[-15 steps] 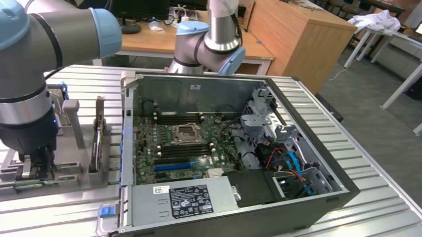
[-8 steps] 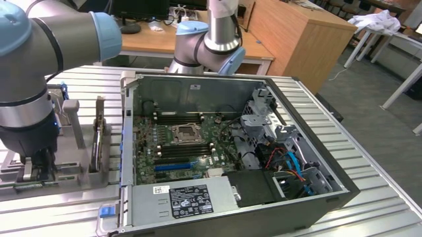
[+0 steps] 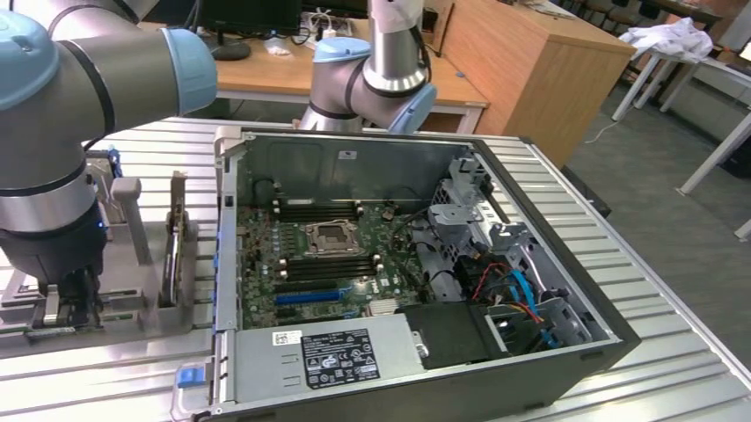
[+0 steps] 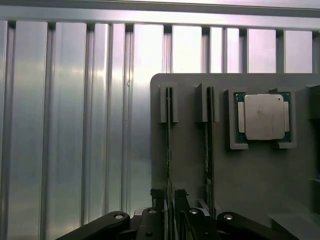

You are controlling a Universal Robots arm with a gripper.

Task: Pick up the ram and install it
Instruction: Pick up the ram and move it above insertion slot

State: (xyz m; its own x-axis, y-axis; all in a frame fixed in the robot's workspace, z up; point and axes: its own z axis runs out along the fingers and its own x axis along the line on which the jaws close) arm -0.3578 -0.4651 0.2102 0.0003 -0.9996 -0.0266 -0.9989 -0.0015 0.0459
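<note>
The ram is a thin green stick standing on edge in a slot of the grey holder. A second stick like it stands in the neighbouring slot. My gripper is low over the first stick, open, with one black fingertip on each side of its edge. In the exterior view the gripper reaches down into the holder at the exterior view's left. The motherboard lies in the open computer case, its black slots bare.
A square silver processor sits in a recess of the holder beside the sticks. A flat part stands on edge in the holder, at its end nearest the case wall. A second robot arm stands behind the case. The ribbed metal table surrounds the holder.
</note>
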